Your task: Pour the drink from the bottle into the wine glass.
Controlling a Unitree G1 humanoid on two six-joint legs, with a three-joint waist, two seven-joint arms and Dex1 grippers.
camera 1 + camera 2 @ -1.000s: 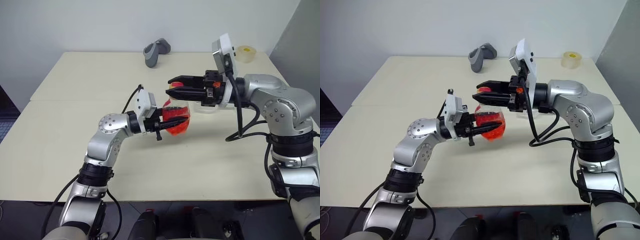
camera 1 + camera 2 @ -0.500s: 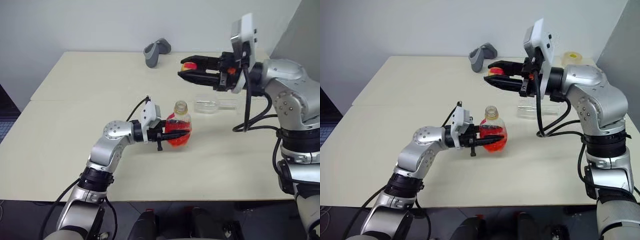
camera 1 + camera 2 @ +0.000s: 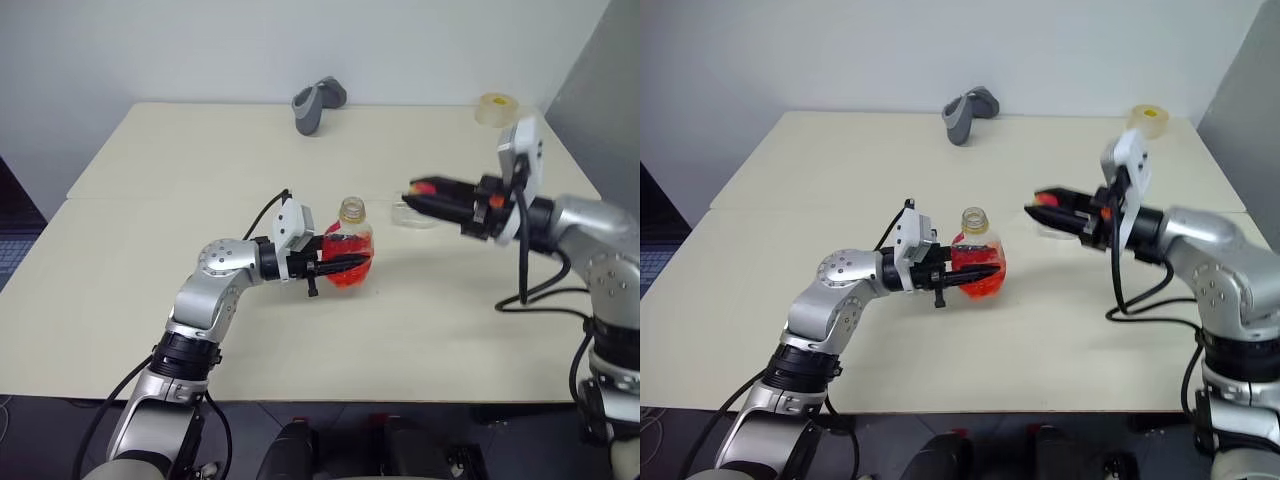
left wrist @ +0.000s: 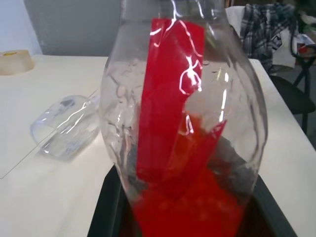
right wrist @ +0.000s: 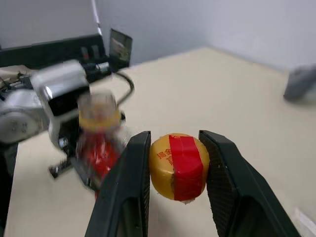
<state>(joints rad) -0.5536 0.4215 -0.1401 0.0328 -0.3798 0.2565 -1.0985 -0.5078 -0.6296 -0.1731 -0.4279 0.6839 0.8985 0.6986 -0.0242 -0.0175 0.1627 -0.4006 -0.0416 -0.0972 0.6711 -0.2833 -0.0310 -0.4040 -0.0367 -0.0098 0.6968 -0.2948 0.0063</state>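
Two grippers work over the desk (image 3: 150,250): the left gripper (image 3: 345,264) clamps the uncapped bottle (image 3: 349,252) upright. Left wrist view: drink (image 4: 197,197) low inside, wine glass (image 4: 66,126) lying beyond. Right wrist view: right gripper (image 5: 175,165) fingers pinch the cap (image 5: 178,167).

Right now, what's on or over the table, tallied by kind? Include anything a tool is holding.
Bottles: 1, the open bottle in the left tool
Caps: 1, the cap in the right tool
Wine glasses: 1, the wine glass lying on its side
Tape rolls: 1, the tape roll
Grey objects: 1, the grey object
Total: 5
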